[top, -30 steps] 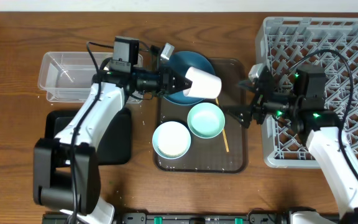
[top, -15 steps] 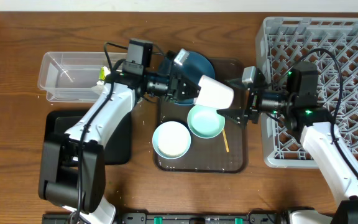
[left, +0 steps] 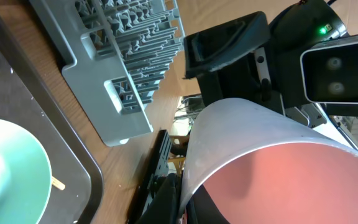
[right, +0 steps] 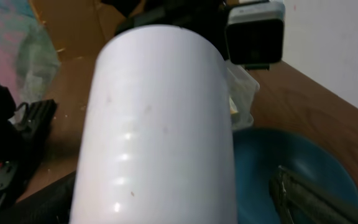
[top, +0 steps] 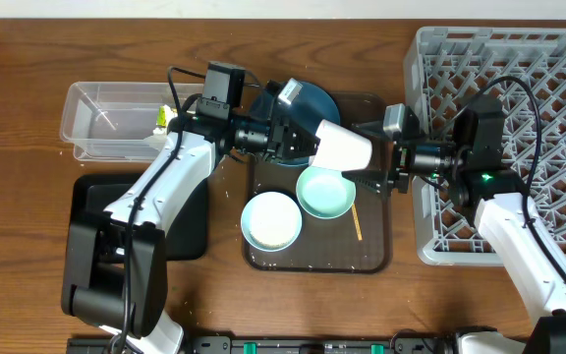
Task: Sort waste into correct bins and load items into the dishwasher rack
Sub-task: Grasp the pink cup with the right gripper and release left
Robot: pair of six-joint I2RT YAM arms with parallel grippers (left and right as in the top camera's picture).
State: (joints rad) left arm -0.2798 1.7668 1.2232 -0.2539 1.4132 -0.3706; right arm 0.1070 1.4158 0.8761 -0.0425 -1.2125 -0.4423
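Two arms meet over the brown tray for what looks like a hand-over. The left claw is clamped on the rim of the cup, one finger inside its pinkish mouth. It holds the cup sideways in the air, closed end pointing at the right claw. That makes sense, I judge, because the rack sits at the far right, beyond the left arm's easy reach, so the cup has to change hands. The right claw is spread wide with a finger on either side of the cup's closed end — the right wrist view shows the white wall filling the gap — but it grips nothing yet, and I cannot tell whether either finger touches. Under the cup sits the mint bowl, with the white bowl just beside it, the blue bowl behind and the stick near the tray's right edge. A second ago the cup hung above the blue bowl, well apart from the right claw. Half a second ago it was already out over the mint bowl with the right claw nearly at it — the two have closed only slightly since.
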